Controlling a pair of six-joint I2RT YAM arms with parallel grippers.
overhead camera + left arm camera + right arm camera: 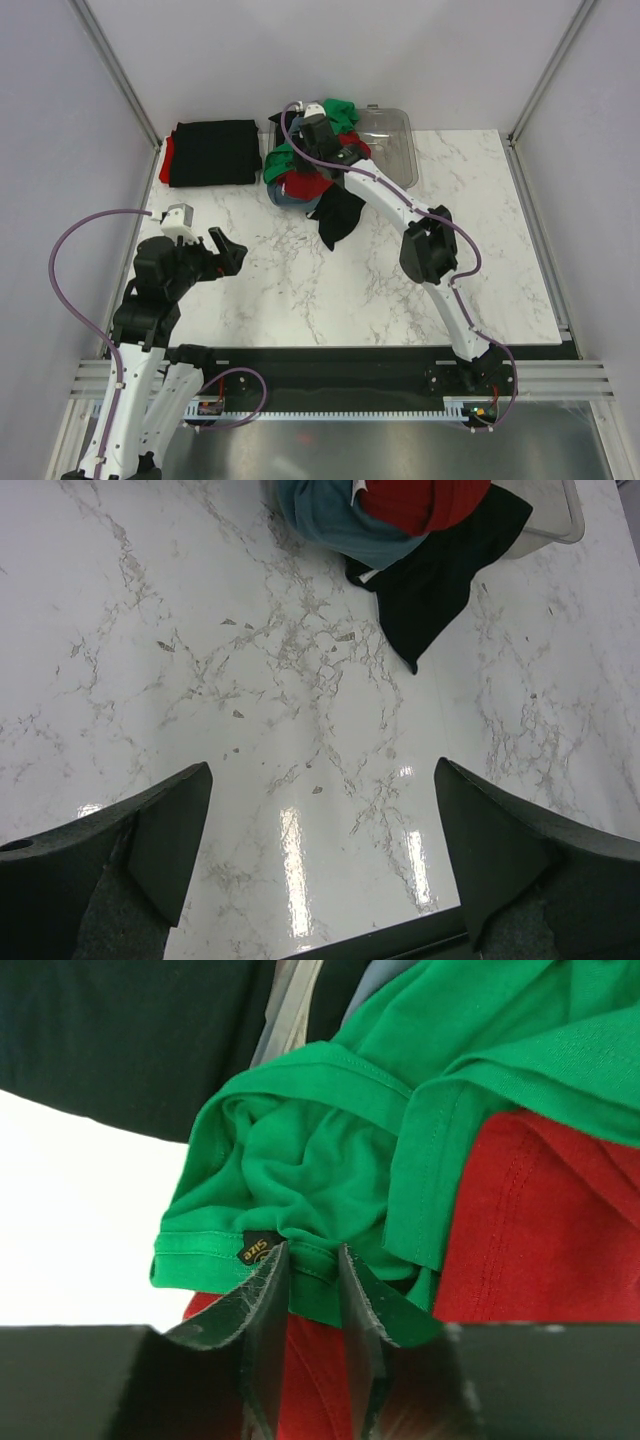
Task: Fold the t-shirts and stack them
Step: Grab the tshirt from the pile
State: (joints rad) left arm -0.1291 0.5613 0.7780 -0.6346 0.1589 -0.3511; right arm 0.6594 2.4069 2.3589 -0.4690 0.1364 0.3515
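1. The right tool [308, 1265] is stretched out to the far middle of the white marble-look bench [300, 270]. Its two fingers are squeezed nearly together on the hem of the bright green soft cloth t-shirt [300, 1150], right beside a little black label [258, 1248].
2. That green one is part of a crumpled heap. A red cloth t-shirt [540, 1220] is touching it, a grey-blue cloth t-shirt [335, 520] sits at the heap's near-left edge, and a loose black cloth t-shirt [435, 570] trails out toward the near side.
3. The heap lies in the left part of a clear rectangular plastic tray [395, 140] and spills over its near edge.
4. In the far-left corner, a folded black cloth t-shirt [212, 152] lies flat, with a strip of red cloth [166, 158] poking out along its left side.
5. The left tool [320, 780] hangs over bare bench at near left, jaws spread wide with nothing in them.
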